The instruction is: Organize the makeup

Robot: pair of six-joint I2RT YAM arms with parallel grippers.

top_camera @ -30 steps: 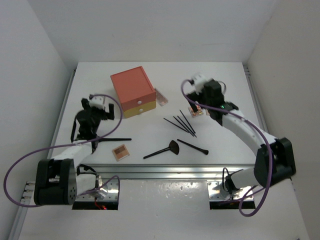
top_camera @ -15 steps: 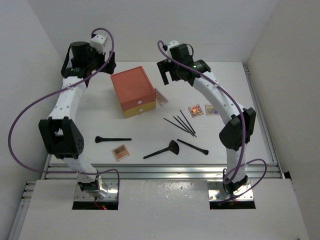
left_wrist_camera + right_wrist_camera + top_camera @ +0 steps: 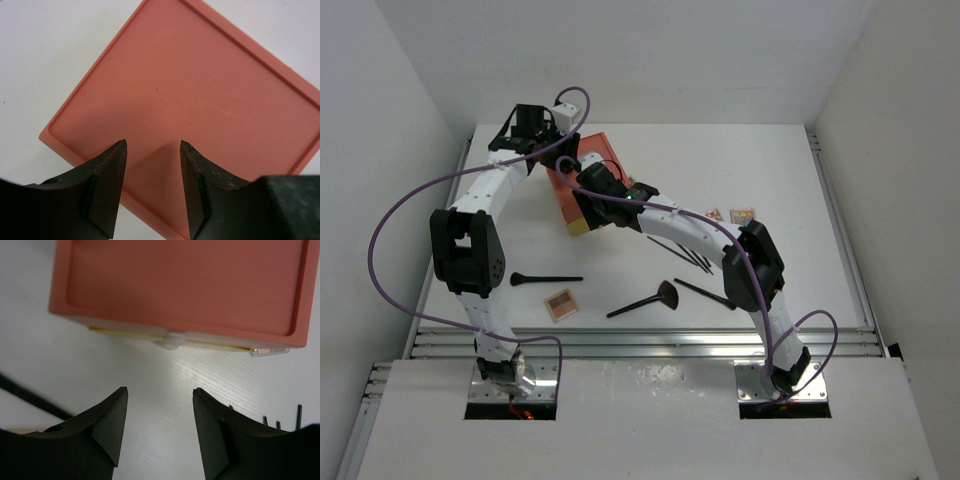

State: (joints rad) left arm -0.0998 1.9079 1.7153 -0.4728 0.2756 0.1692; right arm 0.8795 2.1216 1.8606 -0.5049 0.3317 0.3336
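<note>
The makeup lies on the white table: a black brush (image 3: 548, 279), a tan palette (image 3: 560, 302), a fan-shaped brush (image 3: 645, 300), another black brush (image 3: 705, 293), thin black sticks (image 3: 685, 255) and two multicoloured palettes (image 3: 712, 213) (image 3: 743, 213). My left gripper (image 3: 548, 152) is open and empty over the top of the orange-red drawer box (image 3: 200, 100), as its own view (image 3: 152, 150) shows. My right gripper (image 3: 588, 205) is open and empty just in front of the box's yellow drawer and its white knob (image 3: 171, 342), above bare table (image 3: 160, 392).
The orange-red and yellow box (image 3: 612, 148) stands at the back centre-left, partly hidden by both arms. A clear-edged palette (image 3: 270, 351) lies against its right front corner. A black brush handle (image 3: 30, 397) and stick tips (image 3: 298, 415) edge the right wrist view.
Both arms have swung to the box. The left gripper moved over its top; the right arm stretched across from the back to the drawer front. The makeup has not moved.
</note>
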